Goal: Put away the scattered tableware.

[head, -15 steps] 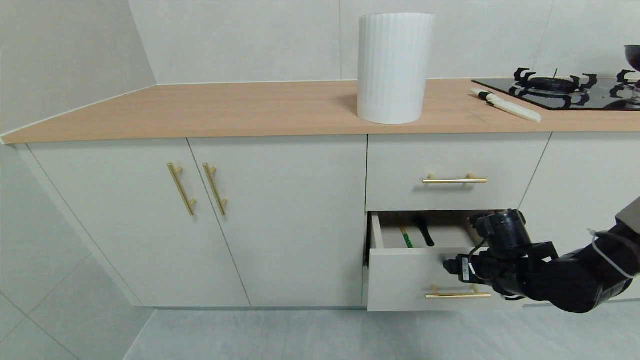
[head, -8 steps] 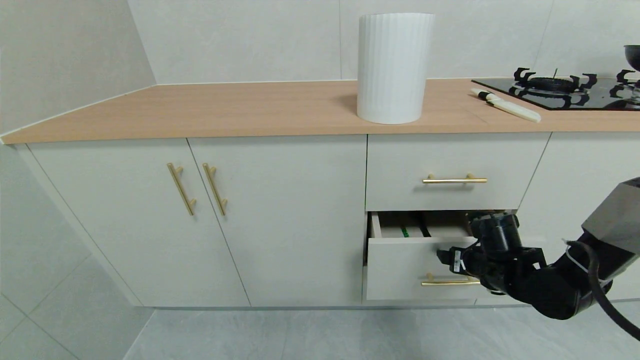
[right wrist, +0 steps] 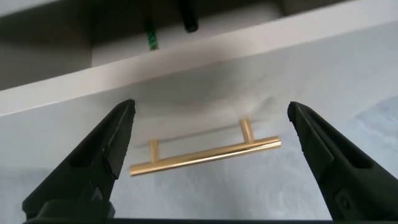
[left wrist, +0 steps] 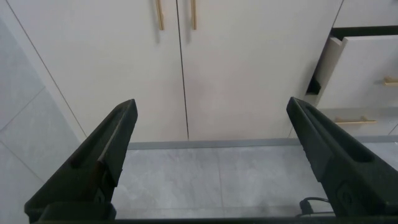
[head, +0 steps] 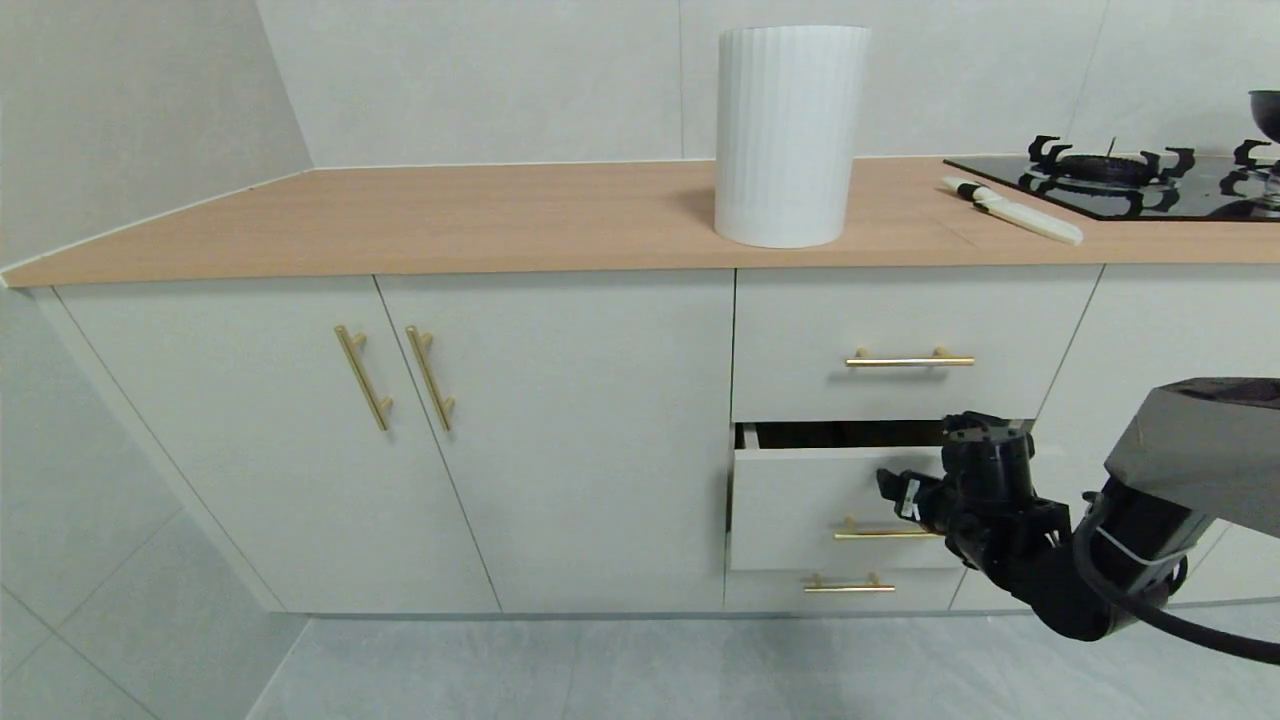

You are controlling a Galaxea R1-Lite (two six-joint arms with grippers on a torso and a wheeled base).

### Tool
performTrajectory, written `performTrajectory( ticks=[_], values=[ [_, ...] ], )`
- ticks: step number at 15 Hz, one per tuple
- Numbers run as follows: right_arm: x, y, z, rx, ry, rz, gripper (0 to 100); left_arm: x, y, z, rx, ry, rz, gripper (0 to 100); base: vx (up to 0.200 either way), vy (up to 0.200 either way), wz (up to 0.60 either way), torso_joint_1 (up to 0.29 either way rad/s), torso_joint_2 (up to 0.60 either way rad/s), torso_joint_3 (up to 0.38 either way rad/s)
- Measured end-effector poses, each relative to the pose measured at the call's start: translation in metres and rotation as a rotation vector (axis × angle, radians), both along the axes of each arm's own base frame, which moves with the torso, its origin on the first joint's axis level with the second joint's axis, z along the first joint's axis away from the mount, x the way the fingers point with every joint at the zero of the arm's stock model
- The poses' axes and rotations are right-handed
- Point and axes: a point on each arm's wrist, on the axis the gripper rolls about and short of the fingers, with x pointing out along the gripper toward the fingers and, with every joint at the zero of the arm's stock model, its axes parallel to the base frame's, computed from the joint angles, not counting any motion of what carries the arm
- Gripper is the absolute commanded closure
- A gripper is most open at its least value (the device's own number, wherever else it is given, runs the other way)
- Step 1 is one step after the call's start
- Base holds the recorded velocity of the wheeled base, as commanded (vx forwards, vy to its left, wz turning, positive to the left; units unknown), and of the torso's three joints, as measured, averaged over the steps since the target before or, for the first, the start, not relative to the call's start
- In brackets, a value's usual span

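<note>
- Head view: right hand (head: 900, 492) sits against the front of the middle drawer (head: 810, 495), just above its handle (head: 885, 533). The drawer is out a little, with a dark gap along its top. The knife (head: 1015, 210) lies on the worktop (head: 450, 215) between the white ribbed container (head: 785, 135) and the hob (head: 1120, 180), so it's not put away yet.
- Left wrist view: left hand (left wrist: 211, 106) is spread with nothing in it. It hangs over the floor (left wrist: 217, 180) in front of the cupboard doors (left wrist: 180, 62), well apart from the drawer.
- Right wrist view: fingers (right wrist: 106, 155) are spread wide either side of the handle, clamped on nothing. Green and black utensil ends (right wrist: 150, 40) show inside the drawer.
- Risk: I read this as a bare push with no grip.
  - If the drawer goes shut, I must reopen it for the knife.
  - An off-centre push could rack the drawer.
  - A finger could snag the handle when I back off.
  - A utensil riding high could jam in the gap.
</note>
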Motion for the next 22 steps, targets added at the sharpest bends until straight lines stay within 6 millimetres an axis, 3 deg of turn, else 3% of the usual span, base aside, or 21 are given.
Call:
performTrajectory(
  ticks=[11,22],
  values=[
    [0.035,-0.005,-0.004,0.033,-0.120,-0.124,0,0.000,0.000,0.000,0.000,0.000,0.000,0,0.000,0.000,0.00,0.000,0.00,0.000],
    [0.055,-0.017,-0.008,0.038,-0.151,-0.181,0,0.000,0.000,0.000,0.000,0.000,0.000,0,0.000,0.000,0.00,0.000,0.00,0.000]
  ],
)
